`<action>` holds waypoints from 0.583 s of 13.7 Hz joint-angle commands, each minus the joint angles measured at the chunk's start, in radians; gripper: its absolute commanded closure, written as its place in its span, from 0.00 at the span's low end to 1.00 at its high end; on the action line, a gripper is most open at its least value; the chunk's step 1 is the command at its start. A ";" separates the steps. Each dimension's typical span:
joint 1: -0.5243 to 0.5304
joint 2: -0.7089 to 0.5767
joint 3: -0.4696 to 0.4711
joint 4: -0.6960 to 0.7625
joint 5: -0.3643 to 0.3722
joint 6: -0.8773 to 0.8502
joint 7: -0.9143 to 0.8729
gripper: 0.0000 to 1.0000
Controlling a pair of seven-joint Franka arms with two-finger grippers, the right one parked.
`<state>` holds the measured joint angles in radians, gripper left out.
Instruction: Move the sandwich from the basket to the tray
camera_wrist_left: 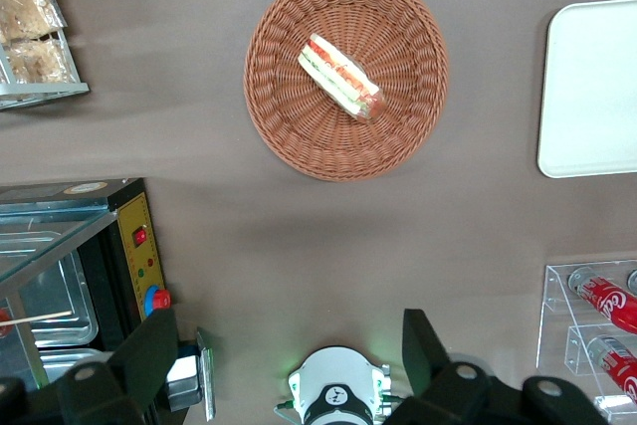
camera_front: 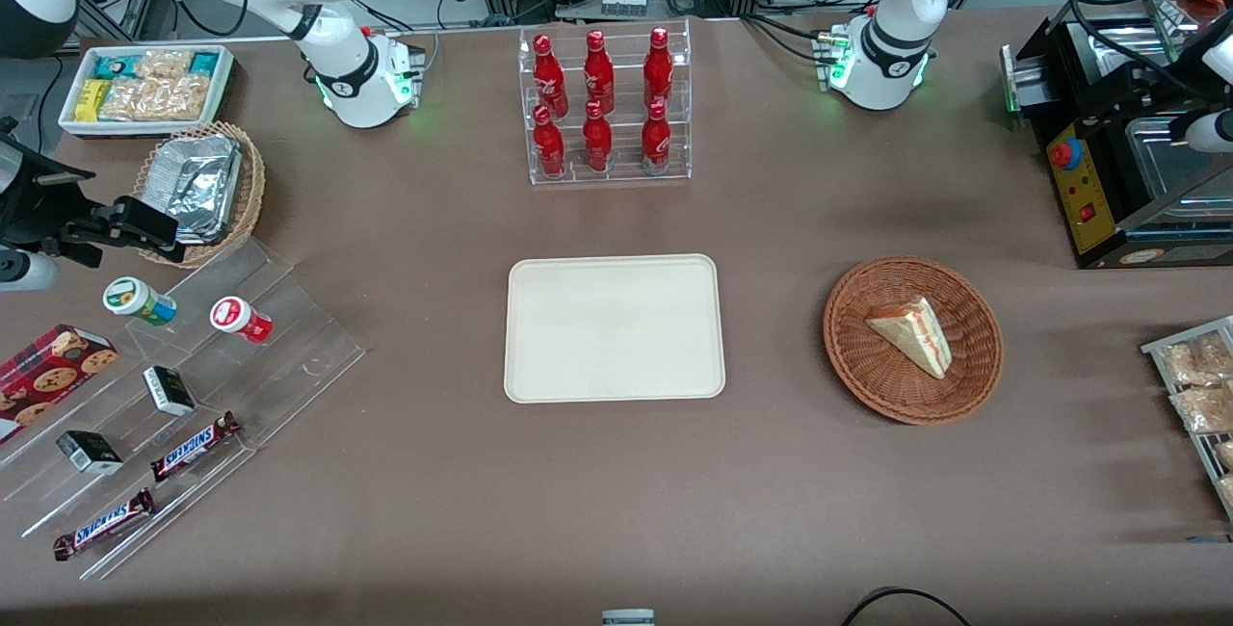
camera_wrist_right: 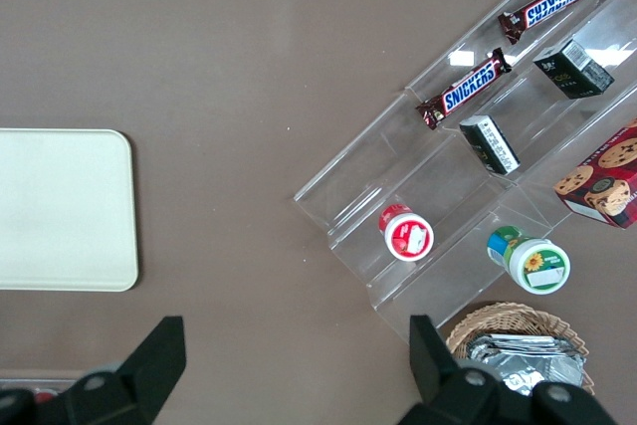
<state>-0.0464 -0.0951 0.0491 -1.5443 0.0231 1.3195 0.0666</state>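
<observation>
Left wrist view, pale triangular sandwich point(camera_wrist_left: 339, 77), red-green filling, in basket point(camera_wrist_left: 289, 126), gripper point(camera_wrist_left: 289, 355) fingers point(camera_wrist_left: 149, 350) spread, high above table.

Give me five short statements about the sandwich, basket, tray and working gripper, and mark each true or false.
1. The sandwich lies in the basket. True.
2. The tray holds a bottle. False: nothing lies on it.
3. The gripper is shut on the sandwich. False: its fingers are open, high above the table, holding nothing.
4. The basket and tray stand apart, with bare table between them. True.
5. The sandwich stands upright on its crust. False: it lies flat, filling showing at its edge.
</observation>
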 commanded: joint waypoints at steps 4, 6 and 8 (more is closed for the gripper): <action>0.000 0.026 0.005 -0.008 -0.002 0.033 0.001 0.00; 0.000 0.032 0.005 -0.013 0.000 0.043 -0.001 0.00; 0.000 0.063 0.005 -0.011 0.006 0.067 -0.013 0.00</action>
<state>-0.0459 -0.0520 0.0523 -1.5553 0.0237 1.3622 0.0664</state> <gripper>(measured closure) 0.000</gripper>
